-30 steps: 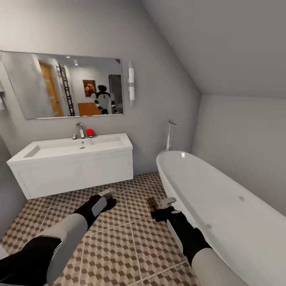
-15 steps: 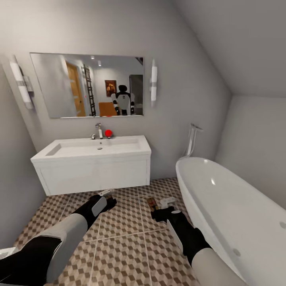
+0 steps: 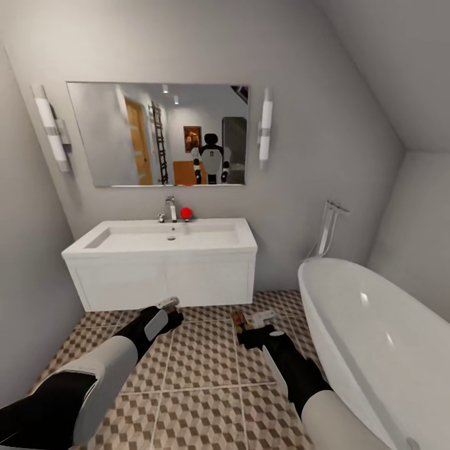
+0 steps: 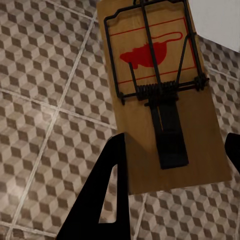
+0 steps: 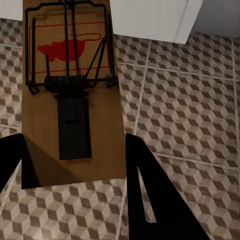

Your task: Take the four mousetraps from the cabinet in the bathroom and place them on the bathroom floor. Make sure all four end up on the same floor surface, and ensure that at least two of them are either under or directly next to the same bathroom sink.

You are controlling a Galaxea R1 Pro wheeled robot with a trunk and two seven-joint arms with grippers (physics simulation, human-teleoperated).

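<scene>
Since a second ago: camera has swung, so the bathroom sink (image 3: 164, 262) now sits squarely ahead and the bathtub (image 3: 375, 337) has slid off to the side; both my arms keep their pose against the view.
Left jaws: left gripper (image 3: 167, 304) is clamped on one mousetrap (image 4: 160, 95), its wooden board between my two dark fingers (image 4: 107, 200), spring and red mouse print facing up.
Right jaws: right gripper (image 3: 256, 320) grips a second mousetrap (image 5: 70, 95) the same way, board pinched between the fingers (image 5: 150, 200).
Where they are: both traps hang in the air over the bathroom floor (image 3: 200, 369), short of the sink's white front.
Step in hand: carrying two traps toward the sink, as I judge it; neither is set down yet.
Next move calls for: closing in on the sink, lowering each trap flat onto the tiles just beside or beneath the basin unit, then opening the jaws.
Risk: a tilted release could tip a board onto its edge.
</scene>
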